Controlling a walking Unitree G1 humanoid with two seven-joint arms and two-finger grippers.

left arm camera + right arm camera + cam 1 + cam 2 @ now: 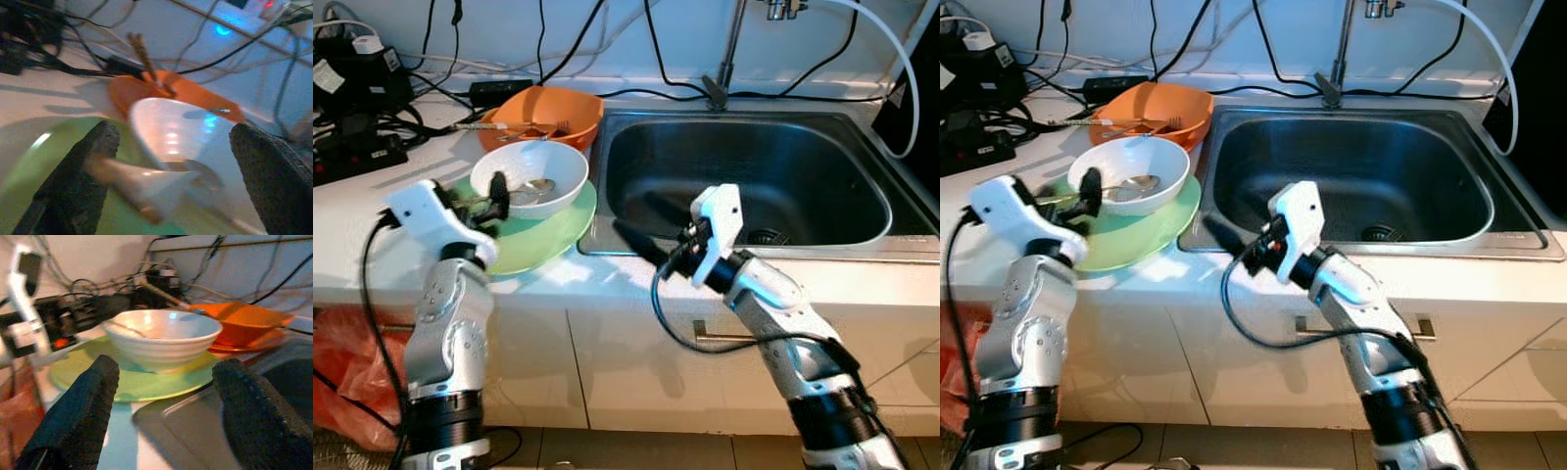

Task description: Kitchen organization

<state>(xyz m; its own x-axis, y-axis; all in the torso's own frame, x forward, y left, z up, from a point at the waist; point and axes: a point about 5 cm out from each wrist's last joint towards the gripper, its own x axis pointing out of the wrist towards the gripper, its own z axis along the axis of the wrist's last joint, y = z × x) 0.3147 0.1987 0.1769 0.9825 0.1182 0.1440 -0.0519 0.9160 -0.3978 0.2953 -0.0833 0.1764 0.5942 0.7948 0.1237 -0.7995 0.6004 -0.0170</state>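
A white bowl (pixel 530 178) with a metal spoon (pixel 536 186) in it stands on a green plate (pixel 558 235) on the counter, left of the sink (pixel 744 181). Behind it is an orange bowl (pixel 543 116) holding several utensils. My left gripper (pixel 491 203) is at the white bowl's left rim, over the plate. In the left wrist view it (pixel 175 132) is open, and a pale blurred utensil (pixel 146 183) lies by one finger (pixel 83 176). My right gripper (pixel 641 233) hovers open over the sink's front left corner, pointing at the white bowl (pixel 161 335) and plate (pixel 132 379).
Black cables, a power strip (pixel 357 157) and adapters crowd the counter's back left. The tap (pixel 724 59) rises behind the sink, and a white hose (pixel 906 88) hangs at the right. An orange bag (pixel 352 372) hangs against the cabinet front at the left. Cabinet fronts run below the counter.
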